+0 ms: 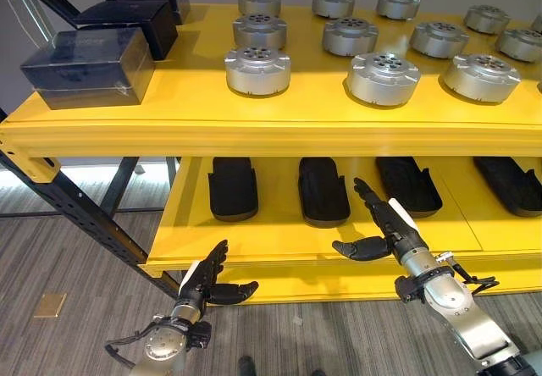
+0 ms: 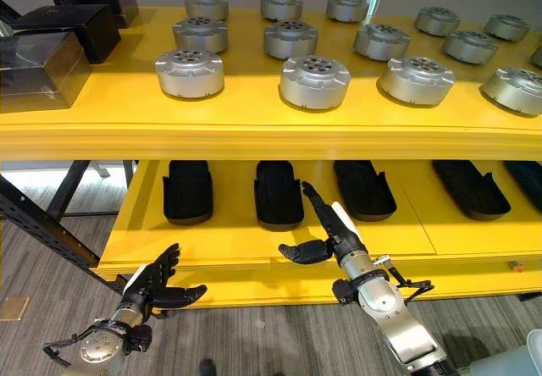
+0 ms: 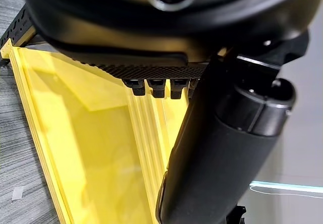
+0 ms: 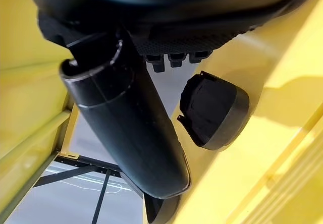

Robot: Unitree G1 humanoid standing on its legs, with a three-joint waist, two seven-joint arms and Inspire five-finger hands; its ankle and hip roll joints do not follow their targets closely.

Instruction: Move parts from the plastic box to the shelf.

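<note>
Several round silver metal parts (image 1: 257,70) stand in rows on the top board of a yellow shelf (image 1: 169,109). On the lower board (image 1: 195,240) lie several flat black parts (image 1: 233,188). My right hand (image 1: 385,223) is open over the front of the lower board, fingers straight and pointing toward a black part (image 4: 214,110), holding nothing. My left hand (image 1: 207,284) is open in front of the lower board's front edge, empty.
Three dark plastic boxes (image 1: 89,67) sit on the top board's left end. A black perforated steel post (image 1: 76,211) slants down at the left of the shelf. Grey wood-look floor (image 1: 51,249) lies below.
</note>
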